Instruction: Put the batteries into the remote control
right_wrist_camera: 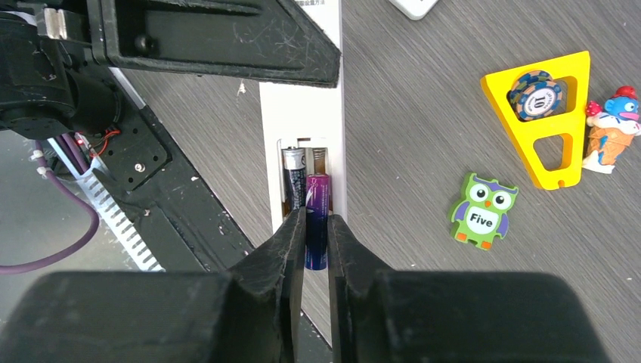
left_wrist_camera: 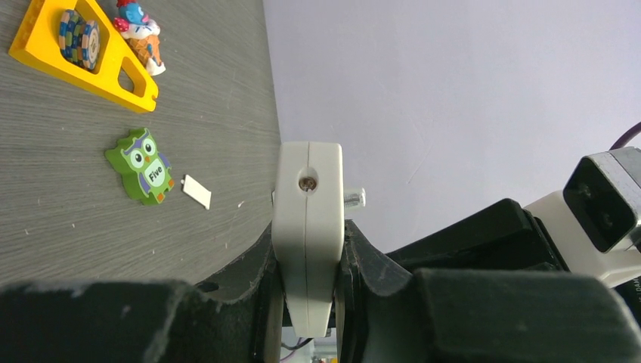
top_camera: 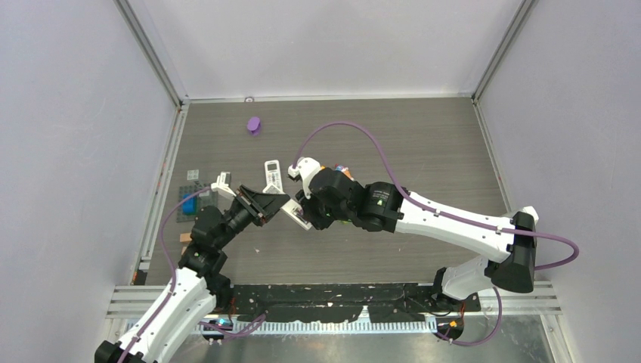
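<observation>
Right hand [right_wrist_camera: 317, 221], nearly closed, pinched the near end of the purple battery [right_wrist_camera: 317, 193], its long axis running straight ahead in the open bay of the remote [right_wrist_camera: 302, 113] beside a dark battery [right_wrist_camera: 293, 178], while my left hand [left_wrist_camera: 308, 280] clamped that remote.

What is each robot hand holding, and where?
Left end effector clamps the remote control by its front and back faces. Right end effector pinches the purple battery at its near end.

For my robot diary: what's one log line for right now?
left gripper: grips remote | right gripper: grips purple battery, partly in bay | dark battery: in bay
</observation>
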Available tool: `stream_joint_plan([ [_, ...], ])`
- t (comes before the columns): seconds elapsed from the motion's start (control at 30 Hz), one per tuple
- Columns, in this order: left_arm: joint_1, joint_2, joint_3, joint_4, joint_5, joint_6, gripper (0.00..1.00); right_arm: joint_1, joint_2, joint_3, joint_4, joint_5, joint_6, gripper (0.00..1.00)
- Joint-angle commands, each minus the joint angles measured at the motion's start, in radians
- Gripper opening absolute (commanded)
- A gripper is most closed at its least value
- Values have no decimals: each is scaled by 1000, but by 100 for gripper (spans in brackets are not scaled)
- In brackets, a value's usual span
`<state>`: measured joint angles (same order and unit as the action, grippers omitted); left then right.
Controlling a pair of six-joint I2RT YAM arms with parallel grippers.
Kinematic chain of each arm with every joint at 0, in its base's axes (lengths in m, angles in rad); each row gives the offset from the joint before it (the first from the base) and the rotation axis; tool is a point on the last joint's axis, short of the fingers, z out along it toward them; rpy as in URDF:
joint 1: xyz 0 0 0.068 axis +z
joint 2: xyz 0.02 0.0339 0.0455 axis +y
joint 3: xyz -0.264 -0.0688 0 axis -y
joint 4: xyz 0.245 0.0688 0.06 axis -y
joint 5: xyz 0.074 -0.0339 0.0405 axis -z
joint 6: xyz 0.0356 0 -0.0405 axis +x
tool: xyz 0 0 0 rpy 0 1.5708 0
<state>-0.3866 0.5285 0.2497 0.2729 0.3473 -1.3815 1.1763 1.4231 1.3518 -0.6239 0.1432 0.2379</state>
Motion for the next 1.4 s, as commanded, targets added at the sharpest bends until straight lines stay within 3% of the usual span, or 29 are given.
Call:
stream_joint_plan([
  [0.0, -1, -15, 9, 44, -4, -20, 0, 5, -9, 49, 3, 41, -4, 31],
  [0.27, -1, -4, 7, 58, 2, -31, 0, 5, -25, 63, 17, 23, 8, 38],
  [0.43, -1, -6, 4, 63, -1, -58, 0, -2, -108, 14, 76, 31, 76, 59],
  [0.57, -1, -17, -9, 78, -9, -128, 0, -20, -200, -79, 168, 33, 153, 63],
  [0.67, -1, -29, -31, 91, -23, -214, 0, -26, -262, -166, 251, 36, 208, 59],
  [0.77, -1, -42, -58, 130, -39, -281, 0, -27, -334, -268, 367, 2, 221, 48],
  [0.97, -1, -75, -67, 132, -59, -325, 0, -28, -335, -280, 376, -76, 221, 29],
  [1.37, -2, -104, -26, 92, -39, -281, 0, -27, -265, -245, 352, -61, 232, 19],
])
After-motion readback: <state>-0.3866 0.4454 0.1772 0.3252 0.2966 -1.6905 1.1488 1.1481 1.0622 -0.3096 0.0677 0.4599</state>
